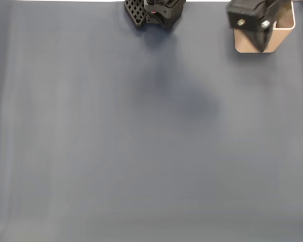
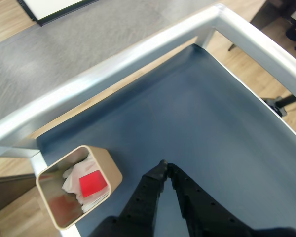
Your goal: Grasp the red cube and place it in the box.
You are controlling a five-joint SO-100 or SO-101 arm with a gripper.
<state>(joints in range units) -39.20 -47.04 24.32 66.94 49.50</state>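
In the wrist view the red cube (image 2: 92, 183) lies inside the beige box (image 2: 106, 168), resting on crumpled white paper. My gripper (image 2: 164, 166) hangs above the blue mat to the right of the box, its black fingertips touching and nothing between them. In the fixed view the box (image 1: 280, 38) stands at the top right corner of the mat, partly covered by the black gripper body (image 1: 252, 22) hovering over its left side. The cube is hidden in that view.
The arm's black base (image 1: 154, 12) sits at the top middle of the blue mat (image 1: 141, 141). A silver metal frame (image 2: 138, 54) borders the mat in the wrist view, with wooden floor beyond it.
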